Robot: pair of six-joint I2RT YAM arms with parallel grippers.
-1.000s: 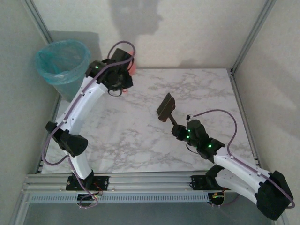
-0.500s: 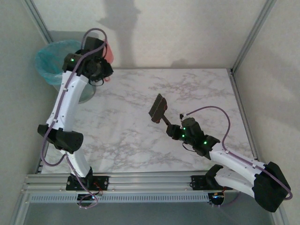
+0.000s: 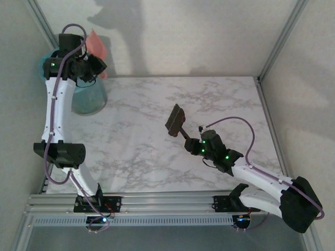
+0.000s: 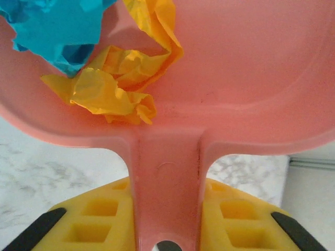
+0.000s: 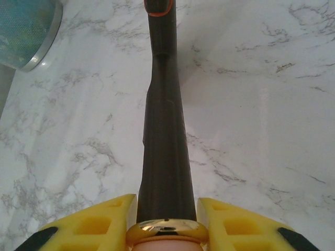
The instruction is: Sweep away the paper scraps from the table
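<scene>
Far left, a bin [image 3: 88, 98] lined in teal plastic stands below the raised left arm. The left gripper [image 4: 167, 209] holds a pink dustpan [image 3: 96, 45] up by the bin's rim. Its yellow fingers [image 4: 99, 222] pinch the dustpan's handle from either side. The paper scraps [image 4: 112, 81] lie inside the pan: crumpled orange-yellow wads bunched near the root of the handle, with a cyan piece touching them at the pan's left edge. The white, grey-veined table [image 3: 131, 141] stretches between the two arms, edged by aluminium rails. Near its middle a dark brush [image 3: 175, 120] sits at a slant, its head pointing toward the far left; whether the head touches the marble cannot be told. To the right, the right gripper [image 5: 166, 214] clamps the brush's dark handle, yellow fingers [image 5: 94, 227] pressed against it on both sides. The right arm reaches in from the near right corner.
</scene>
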